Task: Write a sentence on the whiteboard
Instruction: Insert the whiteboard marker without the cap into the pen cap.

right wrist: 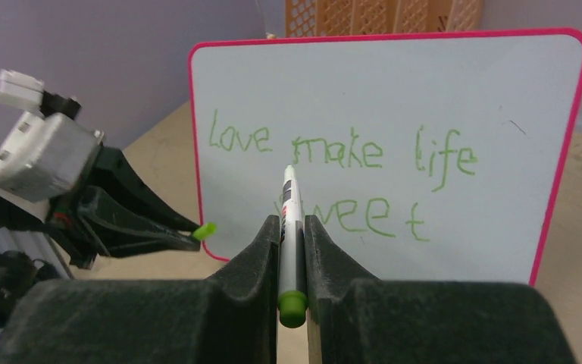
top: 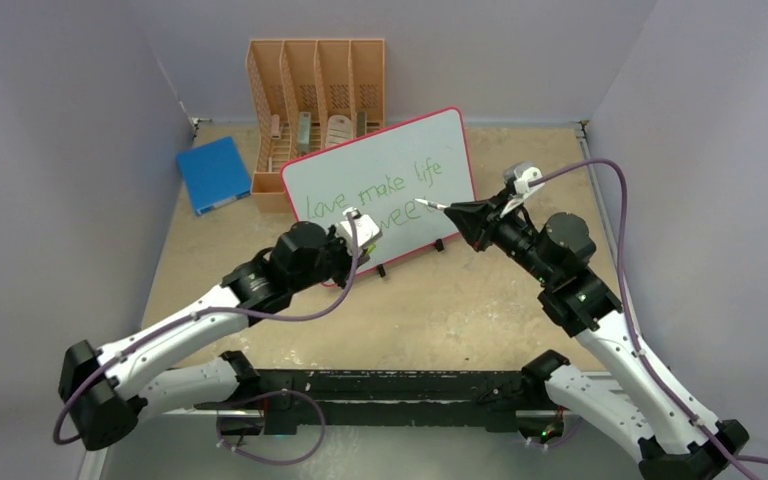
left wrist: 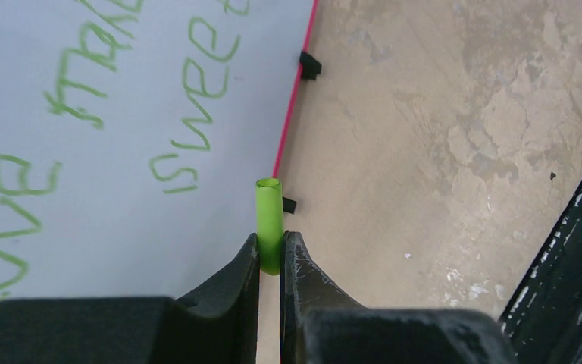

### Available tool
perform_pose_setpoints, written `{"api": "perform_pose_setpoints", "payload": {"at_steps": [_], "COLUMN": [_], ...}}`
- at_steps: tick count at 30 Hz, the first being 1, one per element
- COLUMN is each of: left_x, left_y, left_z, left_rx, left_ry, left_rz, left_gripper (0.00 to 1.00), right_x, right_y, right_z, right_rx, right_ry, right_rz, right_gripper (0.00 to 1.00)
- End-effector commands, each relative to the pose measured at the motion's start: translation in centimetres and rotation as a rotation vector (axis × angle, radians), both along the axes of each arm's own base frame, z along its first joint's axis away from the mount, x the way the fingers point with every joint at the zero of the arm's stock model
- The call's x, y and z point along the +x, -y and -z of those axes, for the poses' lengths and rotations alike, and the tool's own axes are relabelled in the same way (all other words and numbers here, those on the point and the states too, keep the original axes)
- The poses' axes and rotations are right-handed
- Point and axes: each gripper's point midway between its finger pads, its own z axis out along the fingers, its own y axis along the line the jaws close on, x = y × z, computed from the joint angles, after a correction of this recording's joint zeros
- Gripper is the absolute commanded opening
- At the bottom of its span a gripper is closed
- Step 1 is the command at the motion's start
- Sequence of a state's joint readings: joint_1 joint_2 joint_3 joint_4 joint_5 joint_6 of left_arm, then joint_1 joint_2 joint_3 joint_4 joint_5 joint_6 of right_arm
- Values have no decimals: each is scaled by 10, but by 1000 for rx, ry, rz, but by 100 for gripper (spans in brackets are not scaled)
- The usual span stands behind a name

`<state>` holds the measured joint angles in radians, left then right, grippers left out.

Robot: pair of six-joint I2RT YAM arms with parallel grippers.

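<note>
The whiteboard [top: 430, 140] stands tilted at the back middle of the table on small black feet. The sentence [top: 375, 190] in green reads "love make life sweet" in two lines, and it also shows in the right wrist view [right wrist: 341, 152] and partly in the left wrist view [left wrist: 197, 98]. My right gripper [right wrist: 292, 220] is shut on a white marker [right wrist: 290, 205] with a green end. The marker's tip points at the board near "sweet". My left gripper [left wrist: 271, 236] is shut on the green marker cap [left wrist: 269, 212], just off the board's lower edge.
An orange file rack [top: 318, 90] stands behind the board. A blue book [top: 214, 172] lies at the back left. Purple walls close in on three sides. A black rail [top: 390, 385] runs along the near edge between the arm bases.
</note>
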<state>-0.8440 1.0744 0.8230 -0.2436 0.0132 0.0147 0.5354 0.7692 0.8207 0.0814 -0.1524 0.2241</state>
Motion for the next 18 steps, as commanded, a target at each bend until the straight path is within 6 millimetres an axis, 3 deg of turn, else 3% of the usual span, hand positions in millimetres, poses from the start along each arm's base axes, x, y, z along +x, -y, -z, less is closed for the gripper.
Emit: {"api": "perform_pose_setpoints", "payload": {"at_steps": [1, 7, 18], "left_x": [5, 2, -5], "left_y": [-9, -11, 3], "left_z": [-40, -56, -73], "left_rx": [4, 9, 20], "left_ry": [292, 456, 668], "left_rz": [93, 163, 322], "left_gripper": [0, 0, 0], "right_x": [-21, -35, -52], "right_y": [-9, -18, -37], "right_z": [-23, -23, -4], "right_rx": [-15, -52, -102], "right_ry": [51, 75, 77], "right_rz": [-120, -226, -405], "right_gripper": [0, 0, 0]}}
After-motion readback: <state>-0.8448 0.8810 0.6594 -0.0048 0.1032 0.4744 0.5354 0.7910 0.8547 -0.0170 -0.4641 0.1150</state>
